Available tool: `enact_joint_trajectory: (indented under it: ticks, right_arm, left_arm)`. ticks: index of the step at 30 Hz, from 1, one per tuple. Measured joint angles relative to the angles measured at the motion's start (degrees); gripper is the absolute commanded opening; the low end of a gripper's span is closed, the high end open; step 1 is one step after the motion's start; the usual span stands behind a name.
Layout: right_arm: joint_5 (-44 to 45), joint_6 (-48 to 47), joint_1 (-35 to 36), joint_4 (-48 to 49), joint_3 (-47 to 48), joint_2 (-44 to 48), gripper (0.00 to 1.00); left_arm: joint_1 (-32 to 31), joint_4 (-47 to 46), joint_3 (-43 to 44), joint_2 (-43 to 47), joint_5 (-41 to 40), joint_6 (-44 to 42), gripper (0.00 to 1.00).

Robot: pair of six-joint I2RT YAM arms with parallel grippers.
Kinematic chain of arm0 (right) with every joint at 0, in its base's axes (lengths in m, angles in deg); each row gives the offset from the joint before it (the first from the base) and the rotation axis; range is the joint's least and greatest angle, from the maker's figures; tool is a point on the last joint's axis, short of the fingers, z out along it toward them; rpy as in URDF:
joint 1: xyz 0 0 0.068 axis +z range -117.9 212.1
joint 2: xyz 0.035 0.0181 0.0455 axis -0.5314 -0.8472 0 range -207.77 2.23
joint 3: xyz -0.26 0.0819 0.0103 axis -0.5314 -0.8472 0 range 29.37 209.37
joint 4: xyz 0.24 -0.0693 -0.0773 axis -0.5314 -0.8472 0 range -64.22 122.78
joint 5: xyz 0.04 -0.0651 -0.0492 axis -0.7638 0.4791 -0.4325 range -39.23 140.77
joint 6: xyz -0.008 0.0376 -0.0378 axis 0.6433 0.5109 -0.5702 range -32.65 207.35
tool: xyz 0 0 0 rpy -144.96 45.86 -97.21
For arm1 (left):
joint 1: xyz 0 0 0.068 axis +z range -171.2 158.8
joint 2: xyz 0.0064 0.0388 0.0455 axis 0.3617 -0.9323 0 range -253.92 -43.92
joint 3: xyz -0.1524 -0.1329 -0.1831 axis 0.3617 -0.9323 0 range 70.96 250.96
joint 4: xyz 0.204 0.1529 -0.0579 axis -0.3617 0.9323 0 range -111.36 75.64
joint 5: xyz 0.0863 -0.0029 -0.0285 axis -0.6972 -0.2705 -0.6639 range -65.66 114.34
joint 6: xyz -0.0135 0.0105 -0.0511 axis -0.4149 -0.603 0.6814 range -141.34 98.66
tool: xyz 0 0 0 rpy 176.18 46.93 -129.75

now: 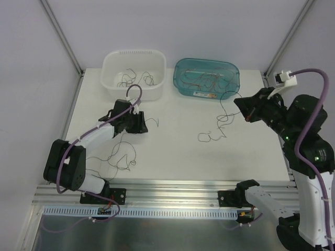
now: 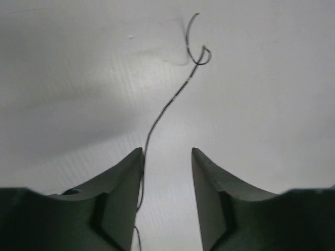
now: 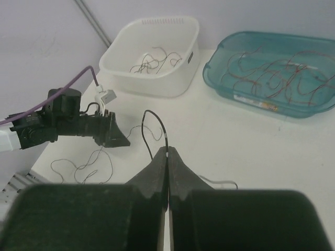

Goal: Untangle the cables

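In the left wrist view my left gripper (image 2: 167,152) stands open just above the table. A thin black cable (image 2: 166,106) runs up from beside its left finger (image 2: 120,191) and ends in a small curl. From above, the left gripper (image 1: 140,123) is near the white basket, with a loose black cable (image 1: 125,155) looping on the table before it. My right gripper (image 3: 167,150) is shut on a black cable (image 3: 155,114) that arcs out of its tips. Seen from above, the right gripper (image 1: 245,113) is raised and that cable (image 1: 222,119) hangs down to the table.
A white basket (image 1: 108,78) at the back left holds a few dark cables. A teal tray (image 1: 233,83) beside it holds several red-brown cables. The left arm (image 3: 63,125) shows in the right wrist view. An aluminium rail (image 1: 167,191) runs along the near edge.
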Motion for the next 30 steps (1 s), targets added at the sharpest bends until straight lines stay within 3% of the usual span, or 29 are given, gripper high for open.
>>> enact_joint_trajectory:
  ticks: [1, 5, 9, 18, 30]
  right_arm:
    - [-0.9, 0.6, 0.0, 0.2, -0.9, -0.6, 0.01]
    - [-4.2, 2.9, 0.0, 2.5, -4.4, -2.6, 0.01]
    - [-7.1, 4.9, 0.3, 4.9, -7.5, -3.4, 0.01]
    - [-9.9, 8.1, 3.4, 10.4, -11.8, -5.3, 0.01]
    - [-9.9, 12.1, 10.4, 17.7, -15.3, -6.2, 0.01]
  left_arm:
    - [-1.1, 0.0, 0.0, 1.2, 0.4, 0.0, 0.58]
    - [-5.4, 0.0, 0.0, 7.6, 2.1, -0.5, 0.80]
    - [-9.1, 0.0, 0.1, 14.9, 3.9, -2.5, 0.93]
    - [-21.1, -3.0, 4.3, 23.7, 7.6, -9.8, 0.99]
    - [-33.4, -21.7, 4.8, 19.6, 5.4, -17.4, 0.98]
